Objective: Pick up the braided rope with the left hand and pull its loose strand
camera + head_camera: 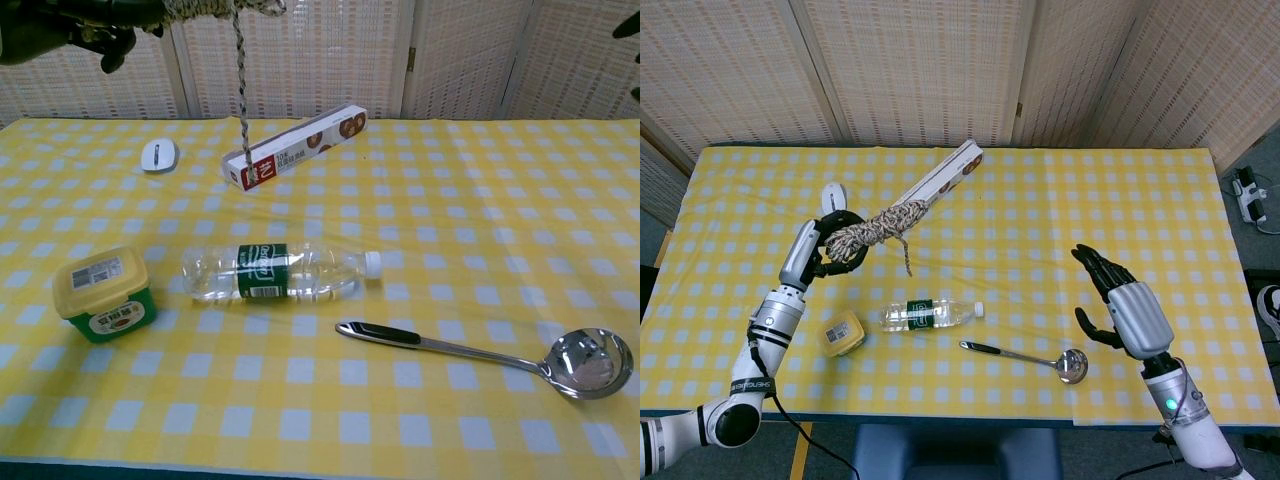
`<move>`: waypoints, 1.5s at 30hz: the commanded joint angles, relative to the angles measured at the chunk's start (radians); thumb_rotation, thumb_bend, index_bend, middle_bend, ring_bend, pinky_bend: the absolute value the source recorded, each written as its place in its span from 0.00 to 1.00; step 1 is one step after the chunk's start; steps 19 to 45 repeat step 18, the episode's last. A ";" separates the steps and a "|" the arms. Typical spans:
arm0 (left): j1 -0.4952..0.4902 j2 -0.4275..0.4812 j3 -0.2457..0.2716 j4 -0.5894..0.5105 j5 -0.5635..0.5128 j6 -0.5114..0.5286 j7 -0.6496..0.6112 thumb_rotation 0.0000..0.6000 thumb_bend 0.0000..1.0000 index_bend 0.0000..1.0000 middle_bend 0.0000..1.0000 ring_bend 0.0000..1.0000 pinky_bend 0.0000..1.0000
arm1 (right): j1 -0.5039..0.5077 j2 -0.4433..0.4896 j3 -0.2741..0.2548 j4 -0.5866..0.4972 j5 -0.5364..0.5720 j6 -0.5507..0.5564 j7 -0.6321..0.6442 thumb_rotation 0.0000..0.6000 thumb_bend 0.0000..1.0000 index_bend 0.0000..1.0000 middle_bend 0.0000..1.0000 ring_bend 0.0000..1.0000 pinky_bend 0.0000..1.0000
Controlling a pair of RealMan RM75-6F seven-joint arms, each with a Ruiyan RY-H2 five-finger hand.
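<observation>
My left hand point(828, 244) grips one end of the braided rope point(878, 225), a beige and brown bundle held up above the table's left side. In the chest view the left hand point(70, 20) and the rope point(215, 8) sit at the top edge. A loose strand point(241, 85) hangs straight down from the bundle; the head view shows this strand point(906, 257) dangling free. My right hand point(1122, 310) is open with fingers spread, far to the right above the table and away from the rope. Only its fingertips point(630, 25) show in the chest view.
On the yellow checked tablecloth point(1060, 220) lie a clear water bottle point(930, 314), a metal spoon point(1025, 355) with a black handle, a yellow-lidded green tub point(840, 335), a long white box point(935, 182) and a white mouse point(832, 193).
</observation>
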 commanded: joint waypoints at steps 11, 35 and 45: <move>0.035 0.015 0.024 -0.009 0.066 0.001 -0.070 1.00 0.73 0.73 0.72 0.71 0.75 | -0.222 0.017 -0.108 0.181 -0.091 0.170 0.113 1.00 0.48 0.00 0.08 0.10 0.05; 0.043 0.016 0.032 -0.003 0.090 0.003 -0.095 1.00 0.73 0.73 0.72 0.70 0.75 | -0.248 -0.008 -0.091 0.243 -0.107 0.171 0.171 1.00 0.48 0.00 0.08 0.10 0.05; 0.043 0.016 0.032 -0.003 0.090 0.003 -0.095 1.00 0.73 0.73 0.72 0.70 0.75 | -0.248 -0.008 -0.091 0.243 -0.107 0.171 0.171 1.00 0.48 0.00 0.08 0.10 0.05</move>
